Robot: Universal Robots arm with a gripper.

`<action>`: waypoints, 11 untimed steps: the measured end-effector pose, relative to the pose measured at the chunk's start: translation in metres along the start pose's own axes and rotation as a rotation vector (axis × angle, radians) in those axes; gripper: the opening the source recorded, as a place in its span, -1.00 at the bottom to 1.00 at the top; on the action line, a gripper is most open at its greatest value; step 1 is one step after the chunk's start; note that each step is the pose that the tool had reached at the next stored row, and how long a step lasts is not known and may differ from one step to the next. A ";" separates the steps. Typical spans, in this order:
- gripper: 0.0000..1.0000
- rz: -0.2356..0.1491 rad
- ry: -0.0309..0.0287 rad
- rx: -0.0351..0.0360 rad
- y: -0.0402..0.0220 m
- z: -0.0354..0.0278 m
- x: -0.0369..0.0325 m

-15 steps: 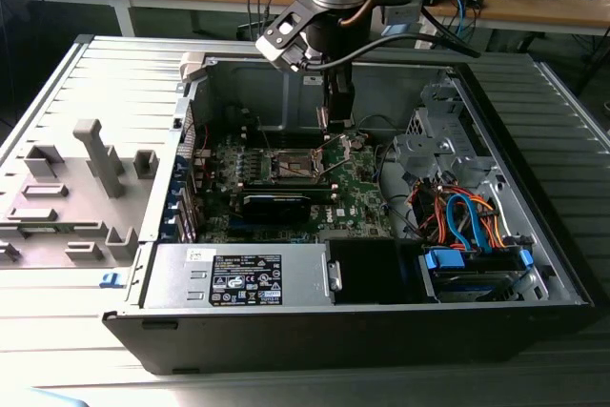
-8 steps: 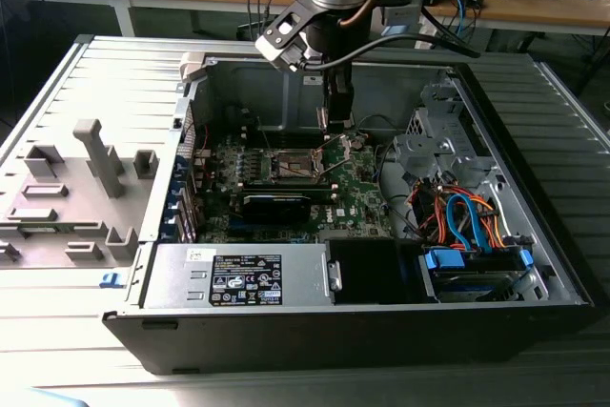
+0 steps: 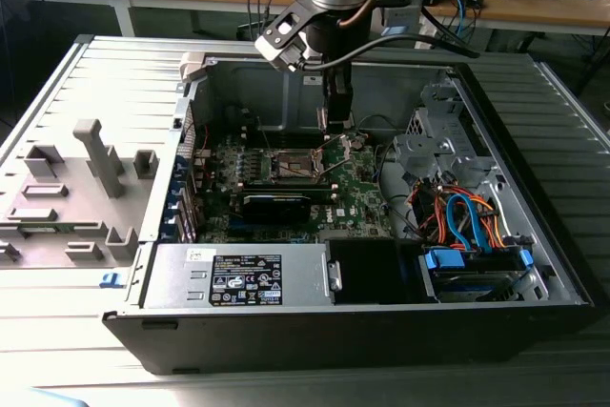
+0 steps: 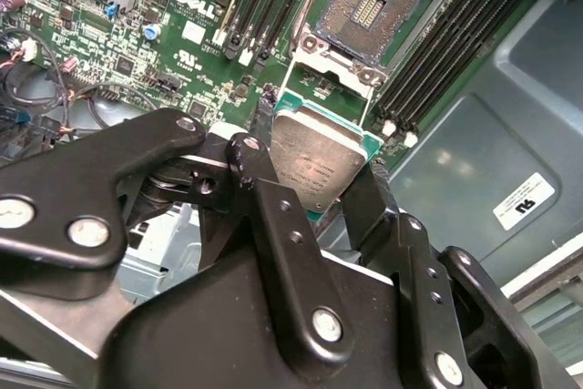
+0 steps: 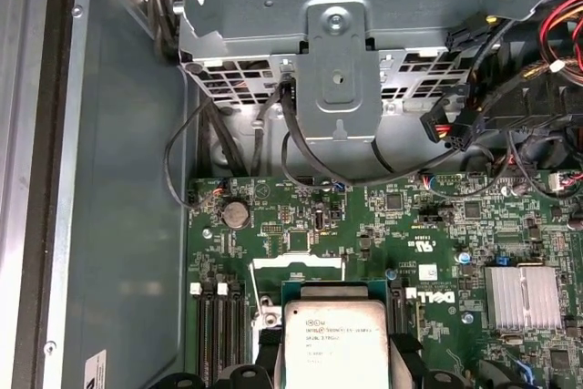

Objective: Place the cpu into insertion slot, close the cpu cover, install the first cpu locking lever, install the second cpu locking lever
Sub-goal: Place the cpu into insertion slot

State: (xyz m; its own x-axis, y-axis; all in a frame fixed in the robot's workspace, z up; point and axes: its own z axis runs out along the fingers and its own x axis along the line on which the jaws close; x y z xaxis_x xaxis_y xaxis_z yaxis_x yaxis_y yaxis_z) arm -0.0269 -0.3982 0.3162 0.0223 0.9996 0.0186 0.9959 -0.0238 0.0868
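One ribbed grey metal worktop [image 3: 564,126], open steel computer case [image 3: 381,335] lying on it, green circuit board [image 4: 182,6] inside, black angular fingers [image 4: 273,216] clamped on the flat square silvery cpu [image 4: 314,166], held tilted above the board, near the dark-centred, silver-rimmed insertion slot [image 4: 373,2]

Can't see the whole cpu [image 5: 335,343] in the first wrist view, chopped at the edge. Partly tucked behind the gripper [image 4: 314,181] in the second wrist view. Can't make out anything inside the insertion slot [image 3: 294,167] in the exterior view.
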 end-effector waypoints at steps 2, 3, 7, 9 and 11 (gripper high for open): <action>0.09 0.005 -0.0004 -0.0001 0.0000 0.0002 0.0000; 0.09 0.008 -0.0006 -0.0002 0.0000 0.0003 0.0000; 0.09 0.015 -0.0012 -0.0003 0.0000 0.0006 0.0000; 0.09 0.019 -0.0017 -0.0004 -0.0001 0.0007 0.0000; 0.09 0.024 -0.0020 -0.0005 -0.0001 0.0009 0.0000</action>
State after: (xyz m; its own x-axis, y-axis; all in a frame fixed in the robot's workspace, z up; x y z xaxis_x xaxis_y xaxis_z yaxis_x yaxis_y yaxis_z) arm -0.0269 -0.3982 0.3153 0.0463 0.9988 0.0187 0.9951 -0.0478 0.0868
